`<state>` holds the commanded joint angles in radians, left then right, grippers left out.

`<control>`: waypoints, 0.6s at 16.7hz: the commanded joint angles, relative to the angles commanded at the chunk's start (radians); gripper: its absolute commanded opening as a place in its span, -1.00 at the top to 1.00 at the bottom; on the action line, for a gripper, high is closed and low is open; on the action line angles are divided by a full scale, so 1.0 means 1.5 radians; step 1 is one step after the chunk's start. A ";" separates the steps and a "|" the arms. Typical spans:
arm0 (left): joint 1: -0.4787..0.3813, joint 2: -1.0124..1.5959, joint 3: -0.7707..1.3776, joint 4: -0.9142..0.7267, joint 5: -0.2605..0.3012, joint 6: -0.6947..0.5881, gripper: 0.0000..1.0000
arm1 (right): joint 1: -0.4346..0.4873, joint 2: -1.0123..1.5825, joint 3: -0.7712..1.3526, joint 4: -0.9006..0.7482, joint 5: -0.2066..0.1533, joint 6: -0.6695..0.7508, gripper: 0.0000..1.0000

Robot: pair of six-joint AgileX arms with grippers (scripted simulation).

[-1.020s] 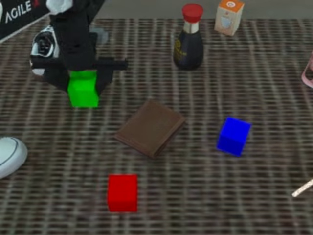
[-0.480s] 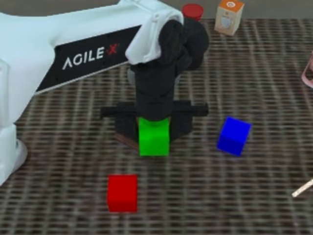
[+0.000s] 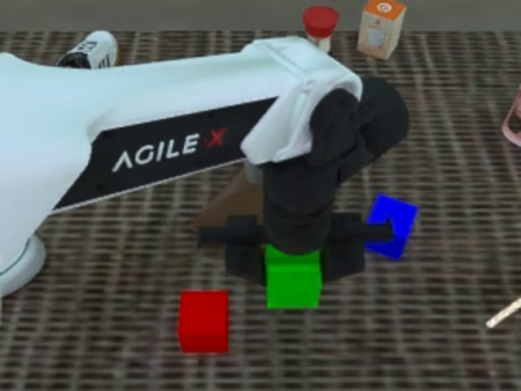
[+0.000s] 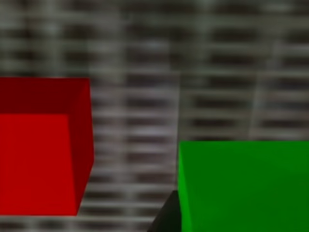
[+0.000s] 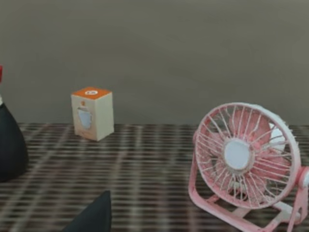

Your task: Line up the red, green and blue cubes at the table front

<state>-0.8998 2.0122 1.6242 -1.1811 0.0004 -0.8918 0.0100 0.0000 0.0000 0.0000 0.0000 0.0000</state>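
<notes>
My left gripper (image 3: 293,261) is shut on the green cube (image 3: 293,283), holding it near the table (image 3: 423,342) front, just right of the red cube (image 3: 203,320). The left wrist view shows the green cube (image 4: 244,186) close up with the red cube (image 4: 36,162) beside it, a gap of table between them. The blue cube (image 3: 392,225) lies on the table to the right, partly behind the gripper's body. My right arm is out of the top view; only one dark fingertip (image 5: 96,217) shows in the right wrist view.
A brown pad (image 3: 232,199) is mostly hidden under my left arm. At the back stand a bottle with a red cap (image 3: 320,20) and an orange-topped box (image 3: 381,27). A pink fan (image 5: 246,154) is at the right edge, a pale stick (image 3: 505,314) at the front right.
My left arm has carried the green cube from the back left, over the brown pad, to the front middle beside the red cube. The red and blue cubes have not moved.
</notes>
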 joint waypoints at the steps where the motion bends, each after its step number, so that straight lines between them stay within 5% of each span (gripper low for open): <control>1: 0.002 0.003 0.002 -0.001 0.000 0.002 1.00 | 0.000 0.000 0.000 0.000 0.000 0.000 -1.00; 10: 0.000 0.043 -0.118 0.163 0.000 0.000 1.00 | 0.000 0.000 0.000 0.000 0.000 0.000 -1.00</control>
<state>-0.8997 2.0772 1.4473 -0.9366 0.0010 -0.8918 0.0100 0.0000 0.0000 0.0000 0.0000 0.0000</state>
